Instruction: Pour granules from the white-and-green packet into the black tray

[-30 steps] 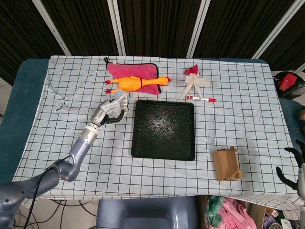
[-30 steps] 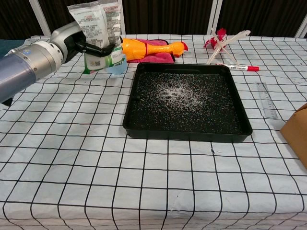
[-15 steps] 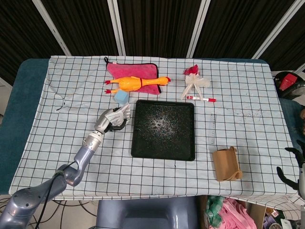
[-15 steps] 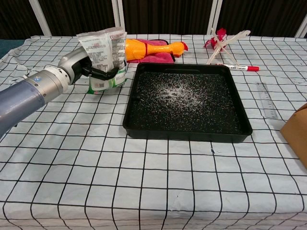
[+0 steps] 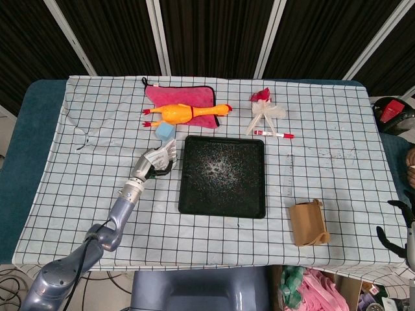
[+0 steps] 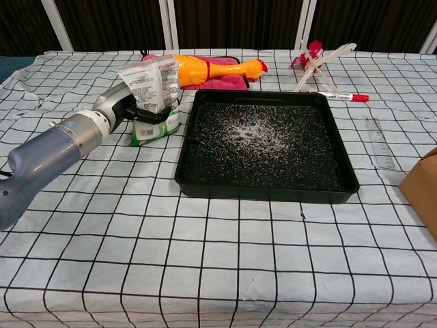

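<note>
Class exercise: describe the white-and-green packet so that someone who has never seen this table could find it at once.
Start at the square black plastic tray dusted with white granules in the middle of the checked tablecloth. Just off its left edge stands the crinkled white-and-green packet, gripped by the robot's grey left hand. No neighbour carries printed text or is held.

- We see the black plastic tray (image 5: 223, 175) near the table's middle, white granules (image 6: 254, 131) in it.
- The white-and-green packet (image 6: 153, 97) stands just left of the tray, held by the left hand (image 6: 127, 104).
- The yellow rubber chicken (image 5: 185, 112) lies on the pink cloth (image 5: 180, 96) toward the far edge.
- The brown cardboard box (image 5: 308, 223) sits near the front-right corner.
</note>
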You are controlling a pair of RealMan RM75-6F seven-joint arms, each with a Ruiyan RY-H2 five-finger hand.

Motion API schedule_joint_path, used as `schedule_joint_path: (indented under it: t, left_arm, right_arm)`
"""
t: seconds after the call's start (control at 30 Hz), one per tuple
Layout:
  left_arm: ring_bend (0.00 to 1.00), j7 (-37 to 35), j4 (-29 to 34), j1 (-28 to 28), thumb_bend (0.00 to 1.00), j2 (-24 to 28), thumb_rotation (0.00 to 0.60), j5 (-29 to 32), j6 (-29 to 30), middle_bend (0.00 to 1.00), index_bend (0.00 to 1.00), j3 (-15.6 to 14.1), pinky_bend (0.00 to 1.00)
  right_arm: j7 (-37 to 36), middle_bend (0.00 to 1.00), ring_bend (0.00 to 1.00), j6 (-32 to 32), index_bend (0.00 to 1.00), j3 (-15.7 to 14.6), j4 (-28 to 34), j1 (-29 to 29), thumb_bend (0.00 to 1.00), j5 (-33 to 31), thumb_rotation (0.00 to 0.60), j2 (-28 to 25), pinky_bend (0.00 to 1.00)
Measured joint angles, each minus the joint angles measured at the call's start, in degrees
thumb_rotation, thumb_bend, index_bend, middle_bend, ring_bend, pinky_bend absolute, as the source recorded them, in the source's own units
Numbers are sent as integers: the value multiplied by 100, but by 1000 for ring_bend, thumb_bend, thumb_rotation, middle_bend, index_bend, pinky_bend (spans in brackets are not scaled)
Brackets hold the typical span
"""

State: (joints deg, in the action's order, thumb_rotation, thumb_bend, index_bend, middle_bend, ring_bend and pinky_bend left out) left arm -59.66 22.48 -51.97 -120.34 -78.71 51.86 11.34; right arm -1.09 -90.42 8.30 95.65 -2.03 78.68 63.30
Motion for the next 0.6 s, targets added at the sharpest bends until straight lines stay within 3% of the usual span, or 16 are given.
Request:
schedule_joint_path:
  t: [0.23, 0.6]
  left_arm:
    - [323, -174, -302, -200, 617, -219, 600, 35, -4, 501, 496, 123, 435]
    - [308, -241, -563, -294, 589, -353, 600, -49, 20, 487, 491, 82, 429]
  right_arm:
    - [-5, 86, 145, -11, 299, 6, -2, -4, 246, -6, 600, 3, 291]
    - [-14, 86, 145, -3, 299, 20, -1, -6, 246, -42, 600, 5, 291]
